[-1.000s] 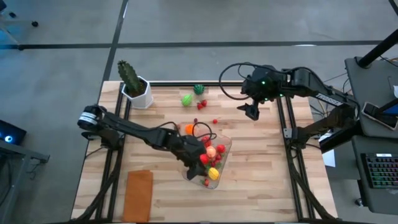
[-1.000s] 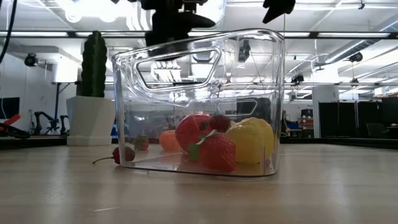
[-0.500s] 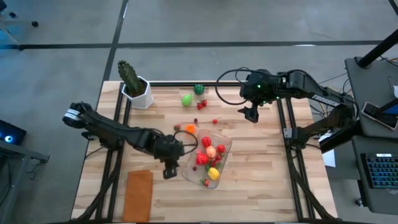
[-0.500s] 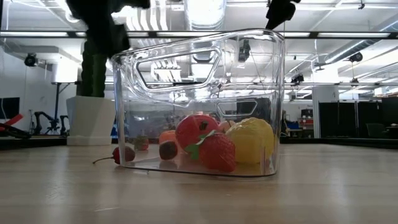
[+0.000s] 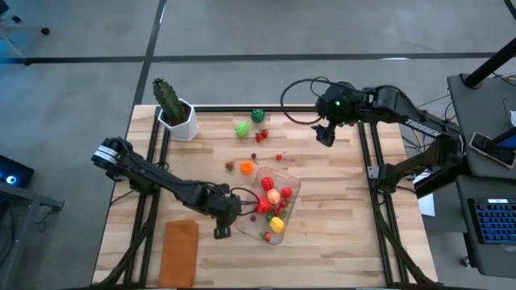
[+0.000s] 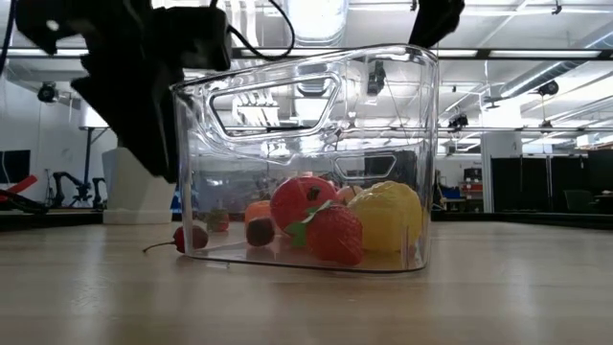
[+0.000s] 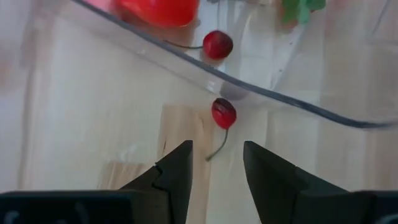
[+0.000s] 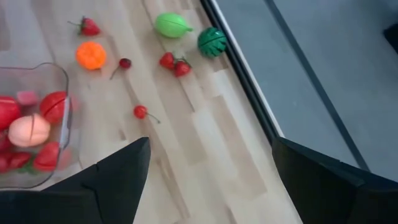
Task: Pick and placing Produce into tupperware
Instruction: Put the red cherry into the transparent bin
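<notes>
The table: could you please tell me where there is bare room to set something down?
Bare wood lies between the tupperware and the table's right rail, and along the front edge right of the orange-brown rectangle. It is crowded behind the tupperware, where loose produce is scattered, and at its left, where the left claw hovers.

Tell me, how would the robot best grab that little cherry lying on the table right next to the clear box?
Probably by its round red body, coming straight down from above. The cherry lies on the wood just outside the tupperware wall, its thin stem trailing away from the box. The left gripper is open over the stem; the fingers should close parallel to the wall, since one would hardly fit between cherry and wall.
</notes>
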Controlling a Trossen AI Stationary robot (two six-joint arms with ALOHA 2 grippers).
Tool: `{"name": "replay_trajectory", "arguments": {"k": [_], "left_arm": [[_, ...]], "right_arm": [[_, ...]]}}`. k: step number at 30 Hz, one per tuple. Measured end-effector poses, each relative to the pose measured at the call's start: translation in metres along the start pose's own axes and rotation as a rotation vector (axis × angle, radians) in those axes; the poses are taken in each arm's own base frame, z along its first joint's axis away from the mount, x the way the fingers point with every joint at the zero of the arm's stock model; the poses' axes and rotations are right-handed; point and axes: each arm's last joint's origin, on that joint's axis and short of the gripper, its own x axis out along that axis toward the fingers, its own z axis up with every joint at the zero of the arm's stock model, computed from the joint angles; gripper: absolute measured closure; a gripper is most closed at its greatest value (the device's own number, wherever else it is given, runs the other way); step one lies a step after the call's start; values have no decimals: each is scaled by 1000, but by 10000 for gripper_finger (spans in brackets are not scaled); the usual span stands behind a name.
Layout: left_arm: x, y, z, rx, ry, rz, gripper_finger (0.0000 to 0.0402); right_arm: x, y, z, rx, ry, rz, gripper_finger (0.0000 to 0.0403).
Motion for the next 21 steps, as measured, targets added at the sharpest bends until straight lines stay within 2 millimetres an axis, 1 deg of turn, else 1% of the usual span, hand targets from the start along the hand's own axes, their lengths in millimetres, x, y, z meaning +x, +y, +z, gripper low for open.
{"name": "replay_trajectory", "arguments": {"k": [3, 8, 13, 18, 21], "left_arm": [[12, 0, -1, 26, -2, 0, 275], [24, -2, 1, 77, -19, 11, 267], [33, -5, 3, 82, -36, 2, 234], [36, -7, 1, 88, -22, 5, 199], [38, -8, 0, 90, -22, 3, 188]], "right_arm": [[1, -5, 0, 32, 5, -12, 74], [2, -12, -1, 66, 11, -28, 74], [3, -14, -1, 97, 12, -34, 74], [3, -14, -1, 108, 12, -34, 74], [3, -14, -1, 124, 11, -34, 74]]}}
